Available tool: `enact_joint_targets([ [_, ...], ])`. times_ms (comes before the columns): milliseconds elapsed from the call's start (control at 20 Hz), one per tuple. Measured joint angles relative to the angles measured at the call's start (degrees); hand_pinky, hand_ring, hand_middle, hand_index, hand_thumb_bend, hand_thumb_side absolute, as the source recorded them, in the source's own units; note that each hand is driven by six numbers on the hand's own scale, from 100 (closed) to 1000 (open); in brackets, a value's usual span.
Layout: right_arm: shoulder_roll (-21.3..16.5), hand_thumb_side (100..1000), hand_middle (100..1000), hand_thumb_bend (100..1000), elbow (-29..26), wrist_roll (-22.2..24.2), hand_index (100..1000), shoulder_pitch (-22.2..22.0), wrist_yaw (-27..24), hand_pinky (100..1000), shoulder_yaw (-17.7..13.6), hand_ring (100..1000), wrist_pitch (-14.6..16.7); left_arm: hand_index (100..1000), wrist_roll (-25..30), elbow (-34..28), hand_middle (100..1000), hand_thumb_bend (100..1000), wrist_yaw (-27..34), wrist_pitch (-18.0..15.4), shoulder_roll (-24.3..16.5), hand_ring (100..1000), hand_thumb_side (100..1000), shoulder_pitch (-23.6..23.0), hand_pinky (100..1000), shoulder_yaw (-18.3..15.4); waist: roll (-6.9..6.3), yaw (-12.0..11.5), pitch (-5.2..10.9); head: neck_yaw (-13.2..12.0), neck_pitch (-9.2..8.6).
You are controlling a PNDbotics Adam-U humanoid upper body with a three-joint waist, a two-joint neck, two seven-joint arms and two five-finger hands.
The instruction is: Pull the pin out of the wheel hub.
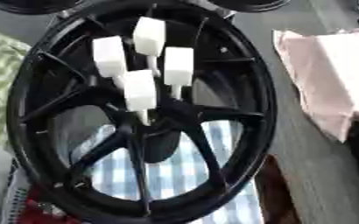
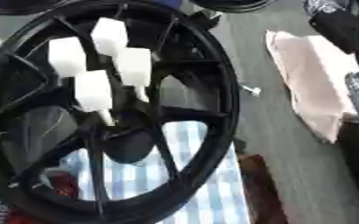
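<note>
Overhead, four white pins stand clustered within the wheel hub.

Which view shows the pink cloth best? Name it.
The left eye view: the pink cloth spreads broadly right of the black wheel. The right eye view shows it narrower, with the robot's arm crossing its right part.

Both head-camera eyes look steeply down, close on the black wheel. Shared: wheel, white pins, pink cloth. Right eye view sits shifted right.
</note>
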State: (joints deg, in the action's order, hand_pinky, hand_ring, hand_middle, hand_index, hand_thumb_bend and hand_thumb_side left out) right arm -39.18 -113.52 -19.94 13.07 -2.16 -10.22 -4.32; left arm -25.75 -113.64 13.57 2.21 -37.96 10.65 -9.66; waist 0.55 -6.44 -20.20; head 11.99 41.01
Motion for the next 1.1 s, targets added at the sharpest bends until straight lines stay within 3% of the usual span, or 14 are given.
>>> enact_joint_targets([
  [550,1.16,327,769,196,0.00,0.21,793,0.41,-0.04,890,0.35,781,-0.74,781,1.64,0.00,632,922,-1.14,1.67,0.36,702,604,3.16,697,2.12,-0.23,-0.13,0.11,-1.70,-0.28],
  [750,1.13,329,769,197,0.00,0.12,792,-0.55,0.01,890,0.35,781,-0.94,796,7.39,-0.01,653,910,-4.92,7.15,-7.17,719,591,6.87,727,5.46,-0.79,-0.13,0.93,-0.61,0.24],
  [950,1.04,332,769,197,0.00,0.22,792,-1.37,0.08,890,0.36,781,-1.26,815,17.46,-0.04,691,835,-7.52,14.12,-17.68,747,580,11.88,768,10.01,-1.48,-0.08,1.15,0.02,0.78],
  [1100,0.73,330,769,203,0.00,0.25,792,-1.62,0.17,890,0.38,781,-1.44,826,25.38,-0.09,715,800,-9.57,17.21,-23.40,764,583,16.13,789,13.18,-1.67,-0.06,1.38,0.39,1.15],
])
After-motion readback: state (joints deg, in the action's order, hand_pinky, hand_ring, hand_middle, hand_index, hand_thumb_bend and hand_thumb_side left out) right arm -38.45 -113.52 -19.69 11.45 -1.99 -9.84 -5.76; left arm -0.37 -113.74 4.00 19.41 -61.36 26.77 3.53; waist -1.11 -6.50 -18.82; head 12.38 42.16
